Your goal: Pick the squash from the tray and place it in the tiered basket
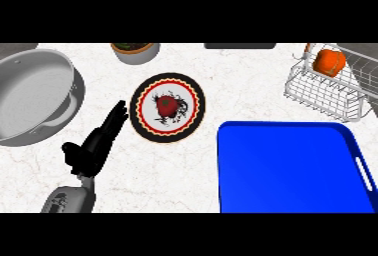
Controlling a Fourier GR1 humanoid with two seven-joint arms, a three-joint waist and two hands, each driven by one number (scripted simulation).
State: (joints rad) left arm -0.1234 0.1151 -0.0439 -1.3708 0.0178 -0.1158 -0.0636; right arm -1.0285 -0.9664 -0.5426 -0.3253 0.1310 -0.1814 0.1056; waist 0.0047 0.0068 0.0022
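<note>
**Orange squash in the wire basket, blue tray bare**

Blue and broad, the tray [291,167] fills the lower right of the marbled counter [221,75], nothing showing on its surface; a pale slot handle runs along its right side. At the far left sits a big grey pan [33,97], round and deep. A white wire tiered basket [325,92] stands at the upper right, just beyond the tray's far corner. Between pan and tray lies a round plate [167,106] with a black and red rim and a red figure at its centre. The left hand [96,145] comes up from the lower left, fingers straight and released, holding nothing, fingertips close to the plate's left edge. A small potted plant [135,51] sits at the top edge. The squash [329,61], orange, rests inside the basket's upper part. The right hand does not show.
</note>
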